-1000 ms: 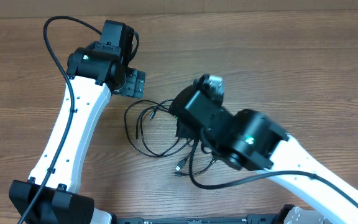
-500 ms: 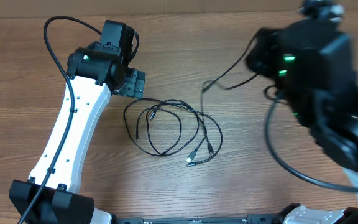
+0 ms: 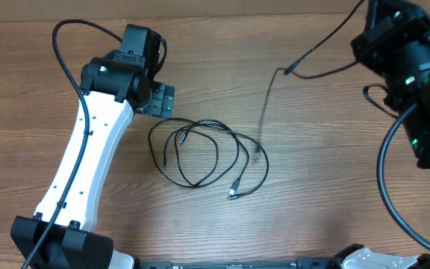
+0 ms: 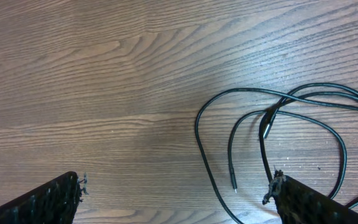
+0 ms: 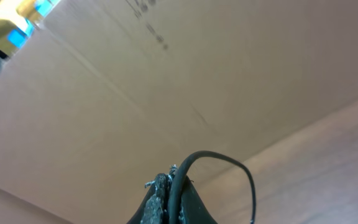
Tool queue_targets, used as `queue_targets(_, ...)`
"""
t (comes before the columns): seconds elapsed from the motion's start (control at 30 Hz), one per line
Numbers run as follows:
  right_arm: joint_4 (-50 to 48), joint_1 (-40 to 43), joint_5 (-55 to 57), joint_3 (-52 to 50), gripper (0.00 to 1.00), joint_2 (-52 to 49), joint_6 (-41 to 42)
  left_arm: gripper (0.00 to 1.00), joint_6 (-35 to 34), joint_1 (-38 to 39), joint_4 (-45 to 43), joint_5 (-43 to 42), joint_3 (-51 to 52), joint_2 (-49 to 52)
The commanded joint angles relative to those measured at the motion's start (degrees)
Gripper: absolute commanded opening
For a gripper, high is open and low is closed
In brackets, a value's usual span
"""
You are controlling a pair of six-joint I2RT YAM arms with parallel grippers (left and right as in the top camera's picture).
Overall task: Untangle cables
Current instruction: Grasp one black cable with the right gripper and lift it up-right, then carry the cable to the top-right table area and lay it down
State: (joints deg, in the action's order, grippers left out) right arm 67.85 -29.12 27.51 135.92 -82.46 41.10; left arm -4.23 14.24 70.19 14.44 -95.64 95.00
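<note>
Right gripper (image 5: 168, 200) clamped on raised cable (image 5: 211, 154) — left gripper (image 4: 176, 196) spread wide, near looped cables (image 3: 200, 153) on table (image 3: 312, 187).

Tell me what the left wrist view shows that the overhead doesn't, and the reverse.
Only the left wrist: the left gripper seen from inside, open, its fingers wide apart above the table.
Only the overhead: the whole loop of cables, and the lifted cable running up toward the right arm.
Both: the left side of the looped cables, lying flat on the wood.
</note>
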Motion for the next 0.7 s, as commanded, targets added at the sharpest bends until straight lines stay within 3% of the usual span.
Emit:
queue_targets(0.0, -3.5, 0.4, 0.8, 1.0, 0.04, 0.3, -2.0, 1.00, 0.9, -0.1, -0.2, 0.7, 0.3, 0.3)
queue_targets(0.27, -6.0, 0.5, 7.0, 1.0, 0.04, -1.3, -7.2, 1.00, 0.9, -0.1, -0.2, 0.7, 0.3, 0.3)
queue_targets(0.43, -5.9, 5.2, 7.3, 1.0, 0.04, -4.2, -8.2, 0.99, 0.9, -0.1, -0.2, 0.7, 0.3, 0.3)
queue_targets(0.67, -7.8, 15.5, -3.2, 1.0, 0.04, -11.0, -8.2, 0.99, 0.9, -0.1, -0.2, 0.7, 0.3, 0.3)
